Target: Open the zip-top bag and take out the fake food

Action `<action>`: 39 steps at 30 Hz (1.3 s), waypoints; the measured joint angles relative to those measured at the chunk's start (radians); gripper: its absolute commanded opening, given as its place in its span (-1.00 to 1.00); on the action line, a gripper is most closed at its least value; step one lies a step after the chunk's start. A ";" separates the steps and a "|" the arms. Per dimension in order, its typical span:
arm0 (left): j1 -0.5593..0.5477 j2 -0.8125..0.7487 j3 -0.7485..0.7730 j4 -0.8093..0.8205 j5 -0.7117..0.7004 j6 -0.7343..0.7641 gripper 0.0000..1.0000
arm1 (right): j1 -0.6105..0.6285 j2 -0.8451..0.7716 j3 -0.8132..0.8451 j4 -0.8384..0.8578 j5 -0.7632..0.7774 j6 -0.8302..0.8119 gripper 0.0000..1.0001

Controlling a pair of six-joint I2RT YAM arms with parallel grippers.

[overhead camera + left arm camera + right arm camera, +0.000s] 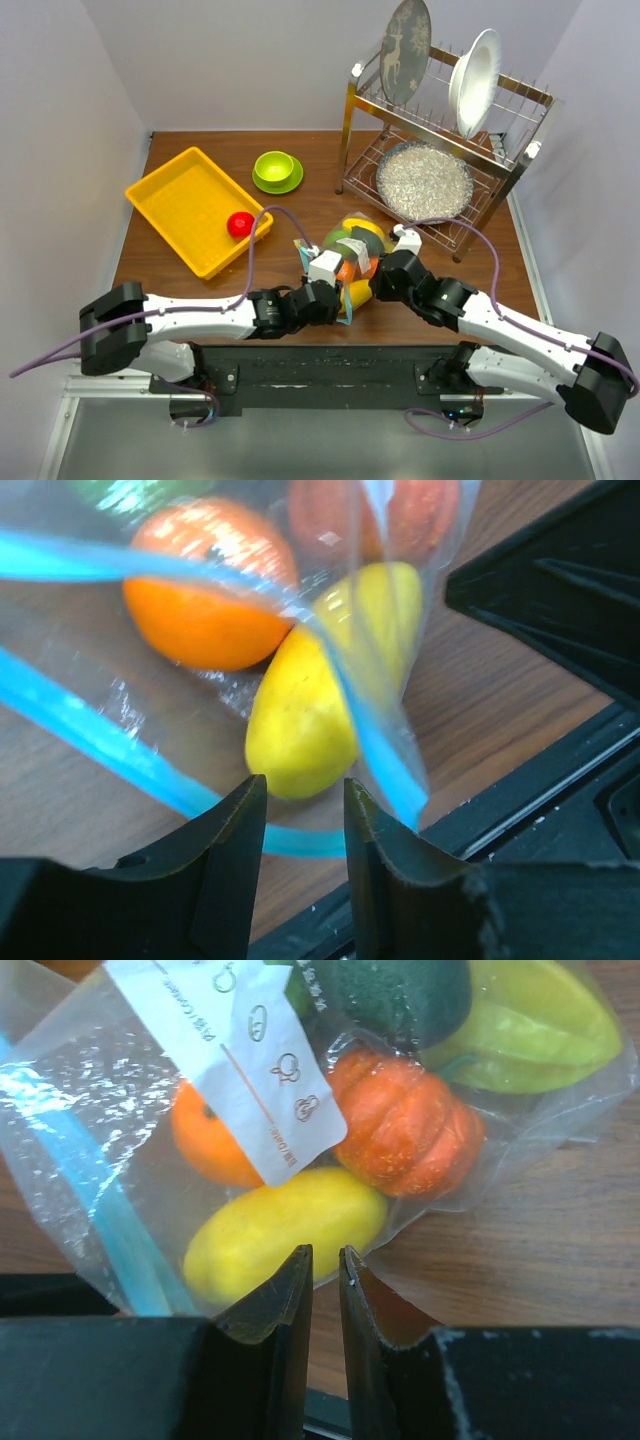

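The zip-top bag (352, 250) lies at the table's middle, clear with a teal-blue zip strip (90, 742). Inside it is fake food: an orange (205, 585), a yellow fruit (305, 715), an orange pumpkin (405, 1125), a dark green piece (400, 995) and a yellow-green starfruit (530, 1030). One red piece (239, 224) lies in the yellow tray (185, 205). My left gripper (305, 790) is open at the bag's mouth, with the strip lying across the gap and the yellow fruit just ahead. My right gripper (324, 1255) has its jaws nearly together on the bag's side edge by the yellow fruit (285, 1230).
A lime-green bowl on a saucer (276, 169) stands behind the bag. A metal dish rack (445, 150) with plates and a glittery dish fills the back right. The table's front edge and a black rail (540, 780) lie close on the near side of both grippers.
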 measured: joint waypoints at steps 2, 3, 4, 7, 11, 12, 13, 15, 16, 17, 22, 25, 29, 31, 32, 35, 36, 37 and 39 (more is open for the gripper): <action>-0.005 0.032 0.024 0.011 -0.004 0.042 -0.05 | 0.000 0.019 0.000 -0.002 0.013 0.000 -0.63; -0.005 0.049 0.035 0.021 -0.005 0.061 0.03 | 0.000 0.032 0.000 -0.002 0.023 0.000 -0.63; -0.005 0.067 0.046 0.031 -0.008 0.089 0.08 | 0.000 0.044 0.000 -0.002 0.031 0.000 -0.63; -0.005 0.099 0.058 0.055 -0.016 0.158 0.23 | 0.000 0.080 0.000 -0.014 0.060 -0.001 -0.67; -0.005 0.114 0.058 0.091 -0.026 0.239 0.31 | 0.000 0.136 0.006 -0.018 0.080 -0.003 -0.71; -0.005 0.119 0.062 0.099 -0.026 0.262 0.33 | 0.000 0.151 0.008 -0.018 0.080 -0.004 -0.71; -0.005 0.125 0.064 0.110 -0.021 0.286 0.34 | 0.000 0.163 0.009 -0.017 0.081 -0.005 -0.72; -0.005 0.137 0.066 0.132 -0.005 0.323 0.36 | 0.000 0.182 0.010 -0.016 0.081 -0.006 -0.71; -0.005 0.144 0.066 0.146 0.007 0.337 0.38 | 0.000 0.190 0.010 -0.016 0.081 -0.007 -0.71; -0.005 0.152 0.065 0.151 0.017 0.351 0.38 | 0.000 0.195 0.011 -0.015 0.081 -0.008 -0.72; -0.003 0.189 0.064 0.192 0.051 0.386 0.47 | 0.000 0.222 0.028 -0.006 0.078 -0.012 -0.74; -0.003 0.205 0.056 0.214 0.065 0.398 0.55 | 0.000 0.243 0.035 0.005 0.076 -0.016 -0.73; -0.003 0.217 0.048 0.227 0.076 0.412 0.59 | 0.000 0.256 0.035 0.008 0.069 -0.020 -0.70; -0.003 0.225 0.048 0.236 0.076 0.413 0.58 | 0.000 0.262 0.035 0.010 0.067 -0.020 -0.63; -0.003 0.230 0.048 0.240 0.076 0.414 0.58 | 0.000 0.265 0.035 0.011 0.066 -0.020 -0.58; -0.003 0.241 0.048 0.254 0.077 0.416 0.50 | 0.000 0.273 0.035 0.016 0.058 -0.021 -0.43; -0.003 0.247 0.048 0.259 0.077 0.415 0.47 | 0.000 0.275 0.035 0.016 0.053 -0.022 -0.39; -0.003 0.252 0.048 0.264 0.076 0.415 0.39 | 0.000 0.277 0.035 0.017 0.051 -0.023 -0.38; -0.003 0.259 0.048 0.269 0.075 0.414 0.24 | -0.001 0.282 0.035 0.015 0.051 -0.024 -0.37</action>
